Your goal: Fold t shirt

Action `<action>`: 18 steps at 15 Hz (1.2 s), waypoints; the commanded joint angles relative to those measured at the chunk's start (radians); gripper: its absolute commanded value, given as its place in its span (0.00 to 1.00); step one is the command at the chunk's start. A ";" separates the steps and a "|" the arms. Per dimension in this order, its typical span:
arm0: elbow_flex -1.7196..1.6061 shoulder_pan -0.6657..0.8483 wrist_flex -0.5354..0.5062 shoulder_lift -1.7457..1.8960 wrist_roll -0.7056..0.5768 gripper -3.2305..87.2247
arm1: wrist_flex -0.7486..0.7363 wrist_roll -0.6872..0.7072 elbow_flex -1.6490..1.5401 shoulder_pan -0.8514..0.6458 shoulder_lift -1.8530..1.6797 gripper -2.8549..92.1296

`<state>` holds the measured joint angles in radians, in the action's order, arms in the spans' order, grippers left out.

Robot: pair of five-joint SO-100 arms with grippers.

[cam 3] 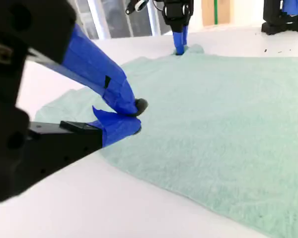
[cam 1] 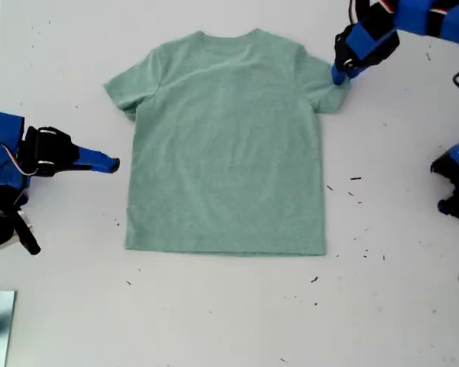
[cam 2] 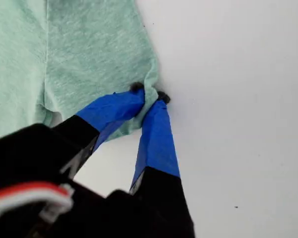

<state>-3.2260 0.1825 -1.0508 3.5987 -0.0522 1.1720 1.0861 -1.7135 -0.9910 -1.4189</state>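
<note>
Bright, even light washes the white tabletop [cam 1: 214,321] almost to glare, with shadows faint and soft. The exterior view is slightly soft; wrist views blur the nearest black housing.

Both arms are built from bright blue and black plastic parts; the first gripper [cam 2: 150,95] is fitted with tapered blue fingers ending in small dark tips, set on black bases; a red-and-white cable is seen beside it; the second gripper [cam 3: 138,116] is formed of matching blue fingers on black housing.
</note>
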 commanded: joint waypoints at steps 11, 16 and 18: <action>-0.008 -0.011 0.008 0.005 -0.009 0.03 | 0.385 -0.184 0.706 0.233 -0.087 0.04; -0.008 0.000 0.008 0.005 -0.012 0.03 | -0.103 -0.353 0.733 0.474 0.175 0.04; -0.008 -0.005 0.008 0.005 -0.012 0.03 | -0.146 -0.397 0.732 0.453 0.348 0.16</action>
<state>-3.2260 0.1825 -1.0508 3.5987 -0.0537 1.0692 0.7179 -1.0324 -0.5308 -1.1336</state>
